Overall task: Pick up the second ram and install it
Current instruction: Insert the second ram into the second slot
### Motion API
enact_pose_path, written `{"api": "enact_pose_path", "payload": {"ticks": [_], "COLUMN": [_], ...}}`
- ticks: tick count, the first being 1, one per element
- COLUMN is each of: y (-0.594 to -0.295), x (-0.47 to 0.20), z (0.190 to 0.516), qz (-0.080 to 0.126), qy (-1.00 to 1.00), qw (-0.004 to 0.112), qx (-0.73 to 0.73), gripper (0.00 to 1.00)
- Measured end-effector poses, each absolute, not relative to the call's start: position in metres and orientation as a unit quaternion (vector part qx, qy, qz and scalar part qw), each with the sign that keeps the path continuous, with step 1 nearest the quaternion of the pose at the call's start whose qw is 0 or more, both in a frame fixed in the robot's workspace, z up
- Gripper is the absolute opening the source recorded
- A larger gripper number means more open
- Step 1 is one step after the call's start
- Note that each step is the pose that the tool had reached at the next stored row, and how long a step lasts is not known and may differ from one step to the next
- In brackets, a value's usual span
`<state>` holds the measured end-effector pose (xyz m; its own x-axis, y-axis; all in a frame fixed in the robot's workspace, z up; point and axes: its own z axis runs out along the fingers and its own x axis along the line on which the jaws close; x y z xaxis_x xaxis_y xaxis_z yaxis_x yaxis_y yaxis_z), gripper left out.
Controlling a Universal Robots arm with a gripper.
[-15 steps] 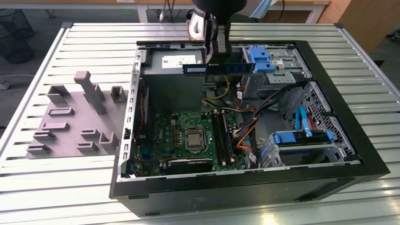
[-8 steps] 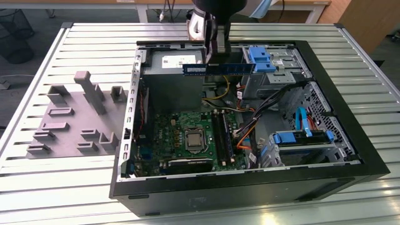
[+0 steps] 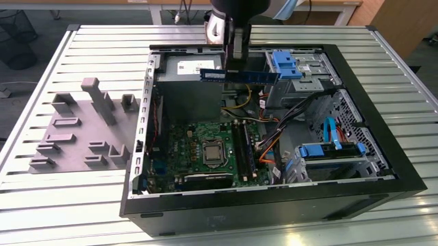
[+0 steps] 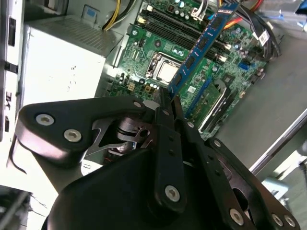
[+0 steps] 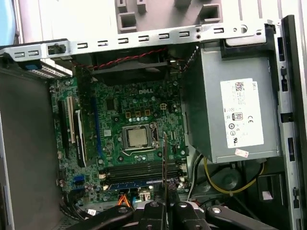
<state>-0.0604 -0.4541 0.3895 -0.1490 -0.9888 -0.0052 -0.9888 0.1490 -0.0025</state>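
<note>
Black gripper fingers clamp the middle of the second ram, a blue stick held in the air above the open computer case. Below it lies the green motherboard with its bare processor and memory slots.

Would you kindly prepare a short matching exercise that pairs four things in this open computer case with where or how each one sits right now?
Things:
1. second ram
2. processor
3. grey fixture block
4. power supply

States:
A. outside the case, on the slatted table
B. held in the gripper above the case
C. flat on the green motherboard
D. silver box with a white label, beside the motherboard

Pairs: 1-B, 2-C, 3-A, 4-D
</note>
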Motion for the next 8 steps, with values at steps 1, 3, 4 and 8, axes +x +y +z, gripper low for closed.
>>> {"api": "enact_pose_path", "payload": {"ticks": [1, 3, 4, 8], "y": [-0.454, -0.4541, -0.4541, -0.4541], "x": [-0.0604, -0.0604, -0.0604, -0.0604], "z": [0.3894, 0.3891, 0.3889, 0.3883], "qz": [0.001, 0.0, 0.0, 0.0], "qy": [0.764, 0.775, 0.781, 0.803], "qw": [0.003, 0.003, 0.003, 0.002], "qx": [-0.645, -0.631, -0.624, -0.595], "gripper": [0.14, 0.14, 0.14, 0.14]}}
